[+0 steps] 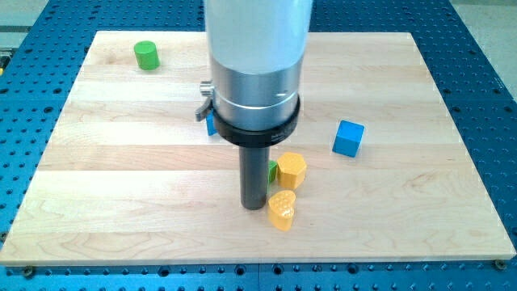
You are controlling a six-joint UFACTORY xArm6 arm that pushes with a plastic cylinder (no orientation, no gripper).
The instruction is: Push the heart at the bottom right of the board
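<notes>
A yellow heart block (282, 210) lies below the board's middle, slightly toward the view's right. My tip (254, 205) stands just to its left, touching or nearly touching it. A yellow hexagon block (291, 170) sits right above the heart. A green block (273, 171) peeks out between the rod and the hexagon, mostly hidden.
A blue cube (348, 138) sits to the view's right of the middle. A green cylinder (146, 55) stands at the top left. A blue block (210, 123) shows partly behind the arm's body. The wooden board (121, 186) lies on a blue perforated table.
</notes>
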